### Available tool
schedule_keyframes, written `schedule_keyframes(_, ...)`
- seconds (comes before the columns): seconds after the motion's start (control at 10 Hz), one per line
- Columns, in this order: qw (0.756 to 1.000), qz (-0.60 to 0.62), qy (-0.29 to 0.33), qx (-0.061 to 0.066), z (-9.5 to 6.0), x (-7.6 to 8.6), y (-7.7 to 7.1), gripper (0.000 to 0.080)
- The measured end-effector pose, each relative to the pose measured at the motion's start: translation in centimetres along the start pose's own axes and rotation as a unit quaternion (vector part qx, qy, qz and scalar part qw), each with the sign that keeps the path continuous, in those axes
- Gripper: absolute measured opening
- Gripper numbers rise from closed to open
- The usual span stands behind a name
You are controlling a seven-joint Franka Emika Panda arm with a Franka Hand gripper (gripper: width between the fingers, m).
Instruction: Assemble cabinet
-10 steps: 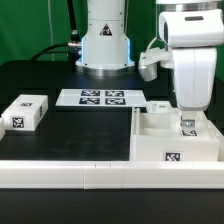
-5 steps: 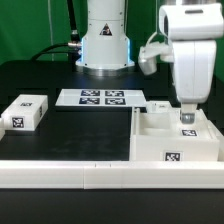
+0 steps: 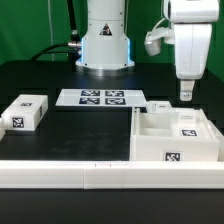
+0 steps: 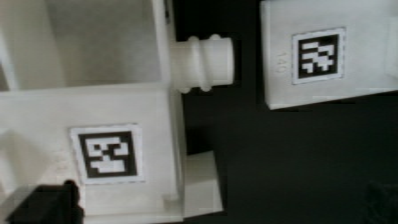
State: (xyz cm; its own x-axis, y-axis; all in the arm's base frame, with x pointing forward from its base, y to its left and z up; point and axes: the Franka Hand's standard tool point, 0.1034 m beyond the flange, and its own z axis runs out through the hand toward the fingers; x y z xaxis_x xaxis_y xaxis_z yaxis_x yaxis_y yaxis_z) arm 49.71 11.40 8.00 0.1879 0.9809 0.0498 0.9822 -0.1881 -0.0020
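The gripper (image 3: 185, 93) is held at 12 o'clock above the cabinet (image 3: 150, 145), apart from it; the fingers are fully open.

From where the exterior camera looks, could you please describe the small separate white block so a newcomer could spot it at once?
Find the marker board in front of the robot's base on the black table. The small white block sits alone to the exterior view's left of that board. Unlike the thin four-tag board and the big compartmented cabinet, it is a small closed box.
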Motion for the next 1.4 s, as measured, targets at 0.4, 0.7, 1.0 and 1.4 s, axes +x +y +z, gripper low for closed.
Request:
schedule_keyframes(0.4, 1.000, -0.003, 0.002, -0.002, 0.4, 0.0, -1.1, 0.0797)
schedule_keyframes(0.7, 1.000, -0.029, 0.002, 0.002, 1.3, -0.7, -4.0, 0.0797)
schedule_keyframes(1.0, 0.999, -0.039, 0.003, 0.003, 1.9, -1.4, -5.4, 0.0797)
schedule_keyframes(1.4, 0.999, -0.050, 0.004, 0.010, 2.8, -1.9, -6.9, 0.0797)
